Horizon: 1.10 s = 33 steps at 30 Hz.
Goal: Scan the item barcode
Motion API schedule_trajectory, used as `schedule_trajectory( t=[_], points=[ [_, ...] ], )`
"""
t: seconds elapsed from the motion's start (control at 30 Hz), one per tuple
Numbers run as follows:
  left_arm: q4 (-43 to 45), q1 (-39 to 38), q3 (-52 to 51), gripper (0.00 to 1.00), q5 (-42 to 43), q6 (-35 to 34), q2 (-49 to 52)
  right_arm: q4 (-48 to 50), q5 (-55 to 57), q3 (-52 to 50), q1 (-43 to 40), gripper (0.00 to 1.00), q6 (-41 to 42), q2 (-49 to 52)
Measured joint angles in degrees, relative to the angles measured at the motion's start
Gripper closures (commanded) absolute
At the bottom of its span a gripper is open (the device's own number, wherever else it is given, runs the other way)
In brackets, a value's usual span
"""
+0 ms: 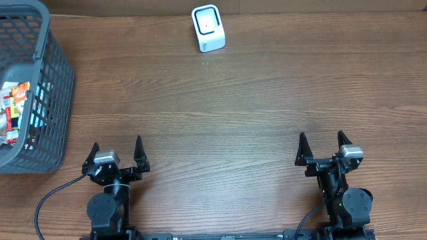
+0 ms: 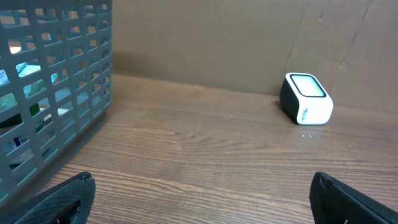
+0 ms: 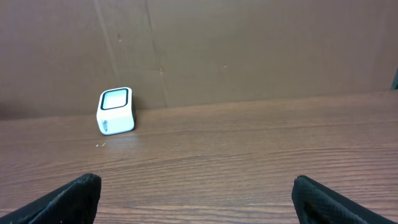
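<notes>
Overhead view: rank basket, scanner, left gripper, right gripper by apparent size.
1. basket: largest, even though the frame edge cuts it off.
2. left gripper and right gripper: look alike, so no ranking between them.
3. scanner: smallest.

A small white scanner [image 1: 208,28] is set upright at the far side. Bright packets [image 1: 18,98] are piled inside the grey basket [image 1: 57,87], far left.

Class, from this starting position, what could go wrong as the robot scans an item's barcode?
The packets lie piled deep inside the grey basket; the open left gripper could snag its mesh wall or rim.
The small white scanner stands free at the far side; a carried packet might knock it.
No barcode shows yet; it may face away.
</notes>
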Motion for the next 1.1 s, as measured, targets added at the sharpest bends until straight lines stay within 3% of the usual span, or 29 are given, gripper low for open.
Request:
schedule_trajectory(
  t=[1.1],
  points=[
    [0.0, 0.0, 0.0, 0.00, 0.0, -0.9, 0.0, 0.0, 0.0, 0.0, 0.0, 0.00, 0.0, 0.0]
  ],
)
